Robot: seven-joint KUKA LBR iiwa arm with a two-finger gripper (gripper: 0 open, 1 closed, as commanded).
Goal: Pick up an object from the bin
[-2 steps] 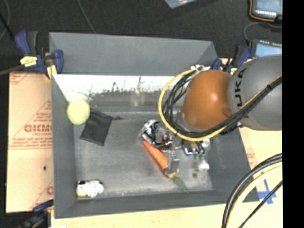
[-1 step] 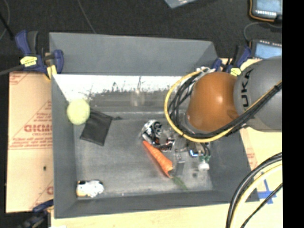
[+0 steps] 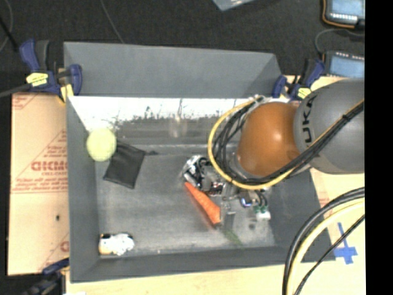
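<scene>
Near edge first. Grey bin (image 3: 83,226), floor mostly bare. In the near-left corner sits a small white-and-yellow lump (image 3: 116,244), tucked against the wall. Well apart from everything else, and the corner would crowd any approach, so I'd leave it.

Next in, right of centre: an orange toy carrot (image 3: 206,203) lying flat and slantwise, thin green stalk (image 3: 232,235) trailing toward the near wall. The gripper (image 3: 228,201) is down low just beside the carrot's thick end, on its right. Whether it is spread or pinched I cannot tell; the wrist hardware and cable loops hide the tips. Touching the carrot or only beside it, I cannot say either. My read: the carrot is the candidate. It is long, lies free on open floor, and is nearest the tool.

A small teal-and-white bit (image 3: 261,212) shows just right of the gripper; bin thing or robot part, unclear. Just beyond the carrot's tip, a small black-and-white jumble (image 3: 196,169), kind unclear, near enough to be nudged.

Above all this, the arm's orange cover (image 3: 264,140) ringed with cables.

Farther, left side: a flat black square (image 3: 124,166), probably awkward to pinch. Touching its far corner, a pale yellow-green ball (image 3: 101,145), resting by the left wall near the far end.
</scene>
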